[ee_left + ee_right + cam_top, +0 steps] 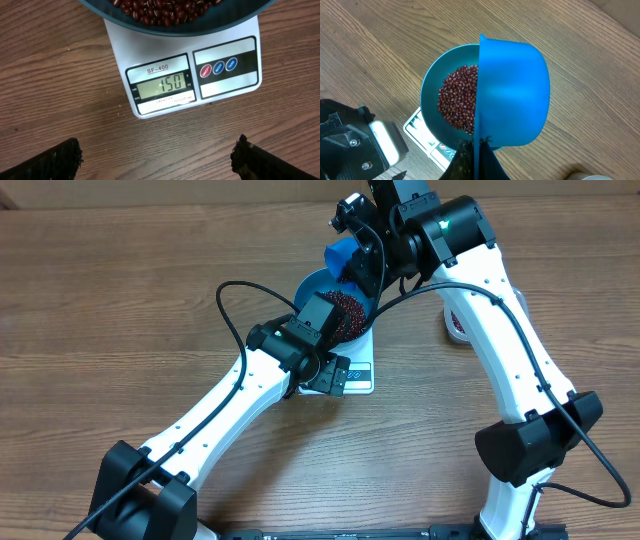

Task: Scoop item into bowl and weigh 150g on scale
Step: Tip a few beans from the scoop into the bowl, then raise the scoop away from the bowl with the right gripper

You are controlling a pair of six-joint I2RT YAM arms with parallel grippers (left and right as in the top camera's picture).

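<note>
Bowl [312,283] sits on the scale [362,376], a bit far of table [120,300] ctr. The bowl is wider than the scale, so only the scale's near strip shows from overhead. Beans [457,100] lie in a loose heap inside the bowl and cover most of its bottom, w/ bare blue wall all round.

In the left wrist view the display [162,86] reads 150. 3 round buttons [218,68] sit right of it: 1 red, 2 blue.

L gripper [157,150] hangs over the scale's near edge w/ its cam looking down at the display. Its fingers [55,160] are spread wide, holding nothing and touching nothing; bare wood shows between them.

R gripper [475,160] is above the bowl's far-right side. Its fingers are clamped tight on the handle of the blue scoop [512,90]. The scoop is tipped on its side over the bowl's rim, clear of the beans; the right wrist view shows only its outer shell, so the inside can't be judged.

Right of the bowl, a pale oblong tub of beans lies on the table, mostly hidden by the R arm.
</note>
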